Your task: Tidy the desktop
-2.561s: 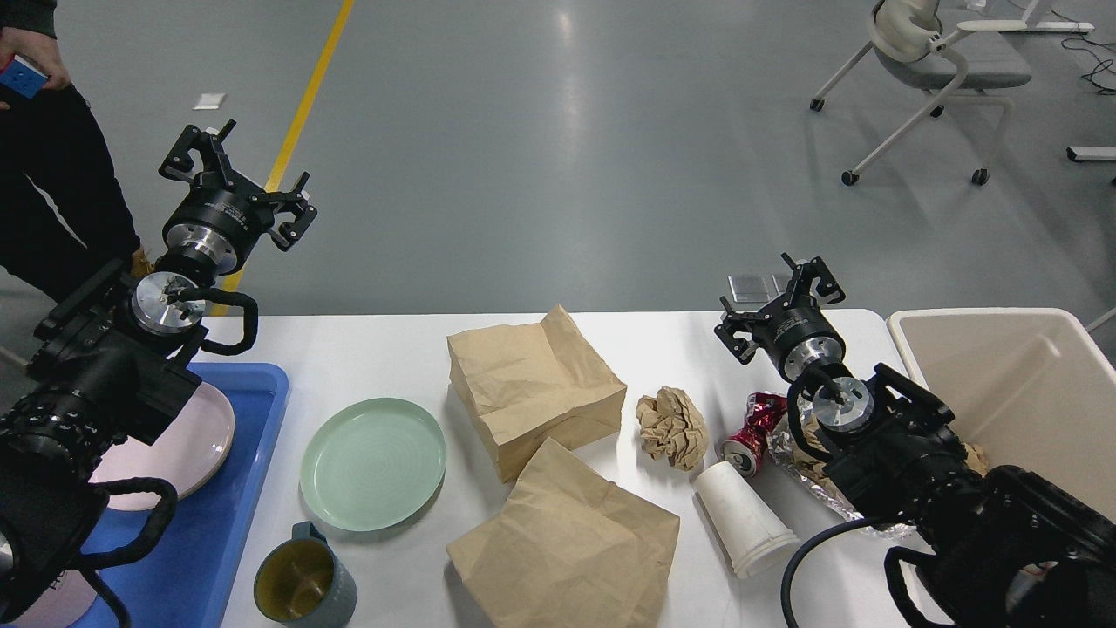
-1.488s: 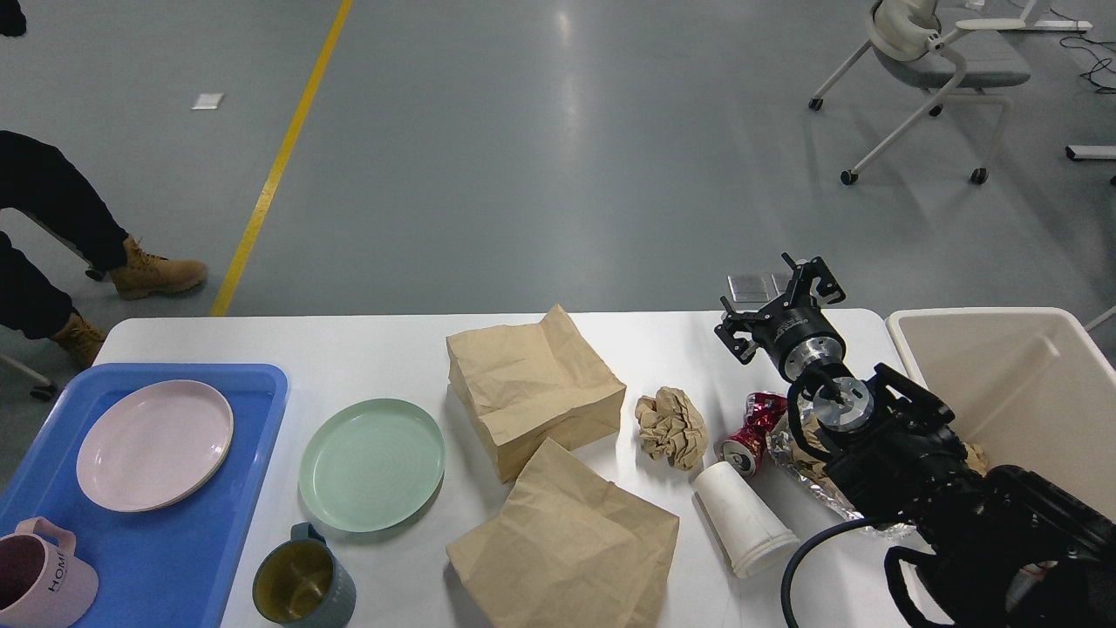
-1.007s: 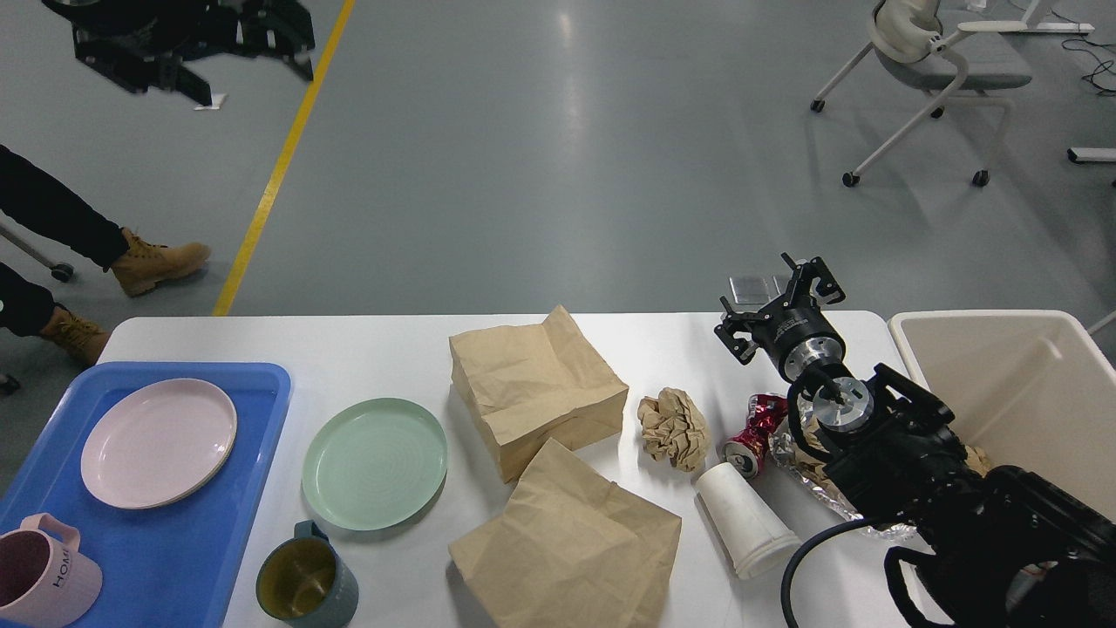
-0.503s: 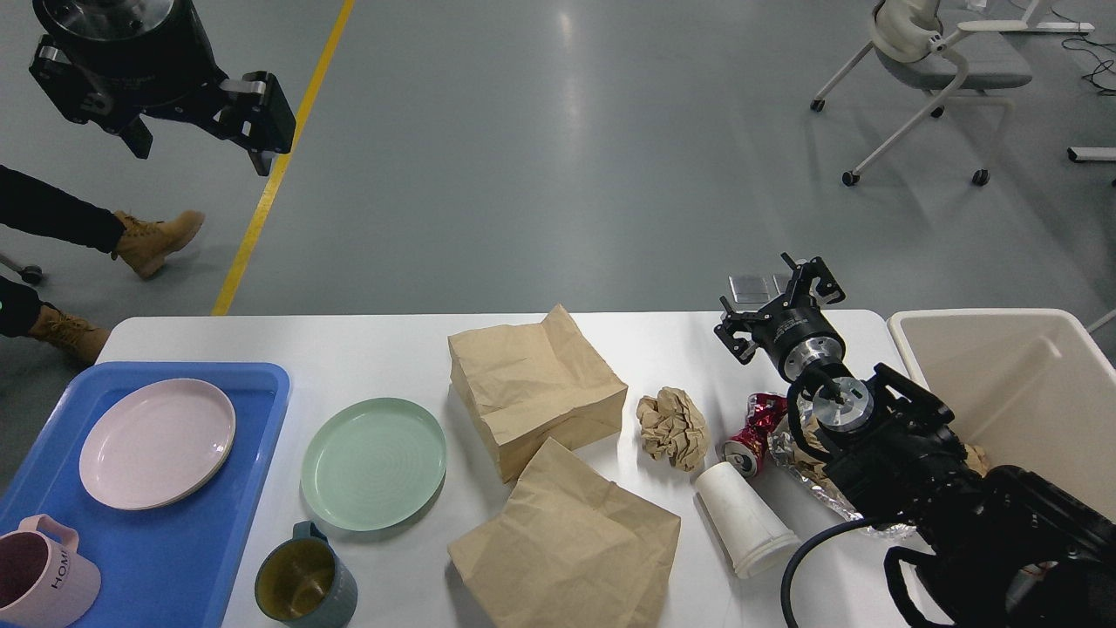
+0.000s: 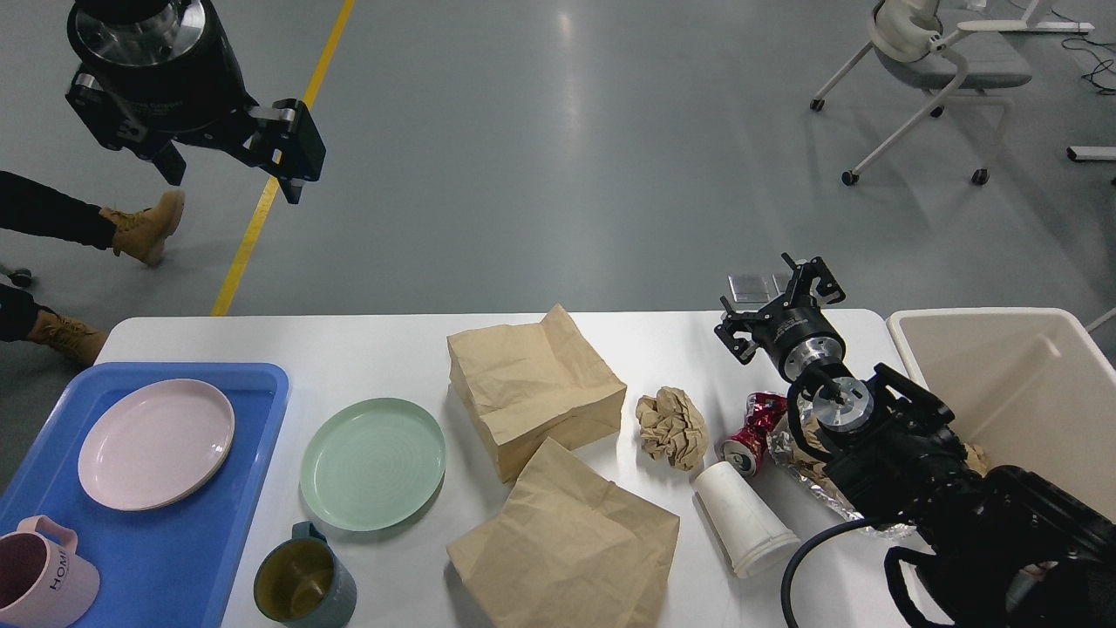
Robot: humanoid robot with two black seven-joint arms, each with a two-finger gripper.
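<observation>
The white desktop (image 5: 384,349) holds two crumpled brown paper bags (image 5: 534,384) (image 5: 567,541), a brown paper ball (image 5: 672,426), a crushed red can (image 5: 755,427), a white paper cup (image 5: 745,519) lying on its side, a foil wrapper (image 5: 789,462), a green plate (image 5: 373,462) and a grey-green mug (image 5: 301,586). My left gripper (image 5: 228,161) hangs high at the top left, seen large over the floor, open and empty. My right gripper (image 5: 779,303) is open and empty above the table's far right edge, just beyond the can.
A blue tray (image 5: 192,558) at the left holds a pink plate (image 5: 155,442) and a pink mug (image 5: 39,580). A beige bin (image 5: 1011,392) stands at the right. A person's boots (image 5: 144,227) are on the floor at the left; an office chair (image 5: 937,70) is far right.
</observation>
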